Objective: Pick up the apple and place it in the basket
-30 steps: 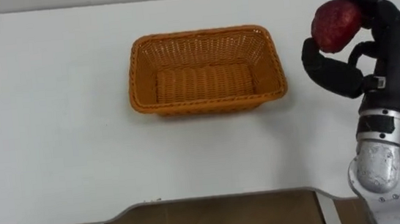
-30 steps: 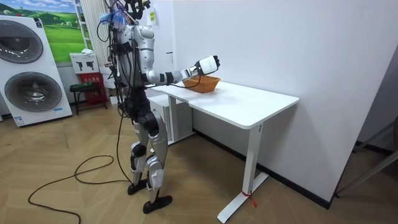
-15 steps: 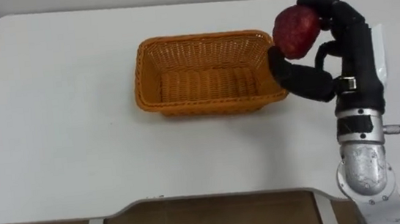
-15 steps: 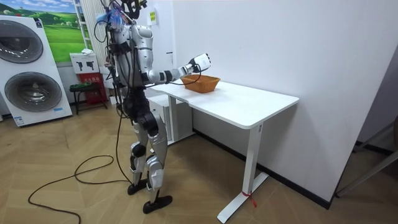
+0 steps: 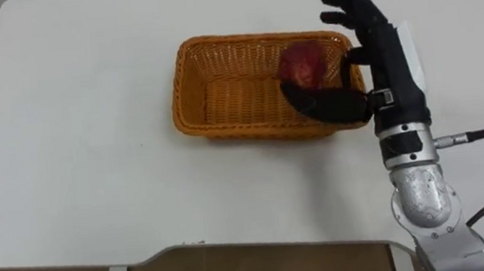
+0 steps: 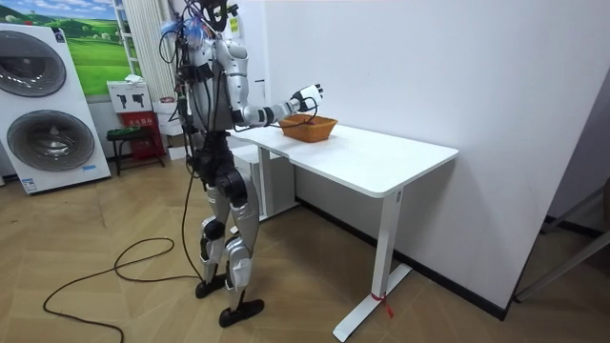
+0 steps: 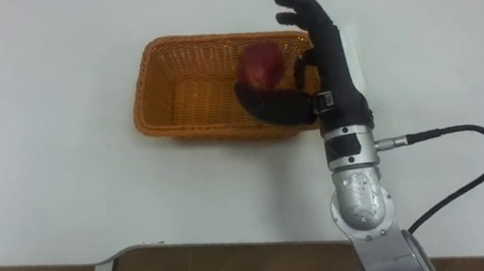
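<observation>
A dark red apple (image 5: 304, 65) has been let go into the right end of the orange wicker basket (image 5: 187, 96), which stands on the white table (image 5: 66, 161). My right hand (image 5: 387, 50) hovers over the basket's right rim, half open, fingers curved to the left. Its thumb reaches left just in front of the apple, and the fingers are off the fruit. Whether the apple rests on the basket's bottom I cannot tell. The right eye view has the same apple (image 7: 261, 64), basket (image 7: 145, 96) and hand (image 7: 334, 51). In the room view I stand at the table's end with the right hand (image 6: 307, 95) out over the basket (image 6: 313, 128).
The table's near edge (image 5: 261, 245) runs just below my forearm. Wide white tabletop lies left of the basket and in front of it. Behind me in the room view stand two washing machines (image 6: 48, 114) and a small stool (image 6: 122, 141).
My right hand moved left over the basket's right end and opened. The fingers have let the apple go into the basket.
</observation>
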### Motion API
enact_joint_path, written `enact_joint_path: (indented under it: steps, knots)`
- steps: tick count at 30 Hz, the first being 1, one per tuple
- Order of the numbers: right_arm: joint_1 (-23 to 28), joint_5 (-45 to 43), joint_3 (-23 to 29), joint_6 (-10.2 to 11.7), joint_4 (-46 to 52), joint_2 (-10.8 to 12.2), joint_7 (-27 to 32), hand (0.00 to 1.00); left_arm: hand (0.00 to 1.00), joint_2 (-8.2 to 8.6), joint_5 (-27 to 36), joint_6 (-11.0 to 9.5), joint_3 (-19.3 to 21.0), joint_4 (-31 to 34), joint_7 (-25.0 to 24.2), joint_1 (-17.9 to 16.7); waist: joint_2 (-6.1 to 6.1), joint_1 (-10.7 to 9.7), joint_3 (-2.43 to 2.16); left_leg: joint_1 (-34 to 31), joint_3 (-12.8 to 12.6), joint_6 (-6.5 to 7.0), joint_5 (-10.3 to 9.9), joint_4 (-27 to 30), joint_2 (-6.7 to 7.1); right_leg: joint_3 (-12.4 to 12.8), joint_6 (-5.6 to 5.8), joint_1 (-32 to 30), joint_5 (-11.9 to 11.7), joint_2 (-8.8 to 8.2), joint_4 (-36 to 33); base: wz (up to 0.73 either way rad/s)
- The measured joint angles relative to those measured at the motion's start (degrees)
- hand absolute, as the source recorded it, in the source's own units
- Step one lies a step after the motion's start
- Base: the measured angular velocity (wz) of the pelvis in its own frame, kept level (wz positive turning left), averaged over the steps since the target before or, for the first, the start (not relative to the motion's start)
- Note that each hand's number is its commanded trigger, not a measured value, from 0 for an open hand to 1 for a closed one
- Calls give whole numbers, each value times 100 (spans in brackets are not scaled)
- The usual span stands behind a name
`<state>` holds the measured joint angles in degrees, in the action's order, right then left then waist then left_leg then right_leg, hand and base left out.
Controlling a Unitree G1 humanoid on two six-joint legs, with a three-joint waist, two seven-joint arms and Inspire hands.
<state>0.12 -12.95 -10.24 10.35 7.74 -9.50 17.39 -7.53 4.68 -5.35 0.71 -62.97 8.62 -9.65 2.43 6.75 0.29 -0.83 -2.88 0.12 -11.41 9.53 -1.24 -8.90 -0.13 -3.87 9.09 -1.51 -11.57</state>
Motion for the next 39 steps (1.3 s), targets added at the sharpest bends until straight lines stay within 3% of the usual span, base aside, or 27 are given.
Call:
enact_joint_path:
  steps: [20,26,31,39]
  knots:
    - [0,183,156,-47,-14,2,71,0,0,28,-76,3,92,-20,61,-22,-26,-18,5,56,36,0,0,19,2,-69,12,155,-21,-3,69,2]
    - [-24,285,1003,-18,8,2,809,0,0,6,-80,0,252,-137,64,-108,-13,-167,-23,15,111,0,0,58,10,-188,14,159,-30,-24,66,7]
    - [-34,563,2144,100,174,-90,1871,0,0,-10,-88,2,570,-125,156,-463,20,-403,-48,58,120,0,0,67,10,-213,14,224,-29,-22,89,2]
    - [-5,1237,3508,279,-102,-197,3187,0,0,-7,-252,7,773,-116,318,-534,26,-794,-37,47,119,-1,-1,120,11,-209,14,231,-29,-28,84,0]
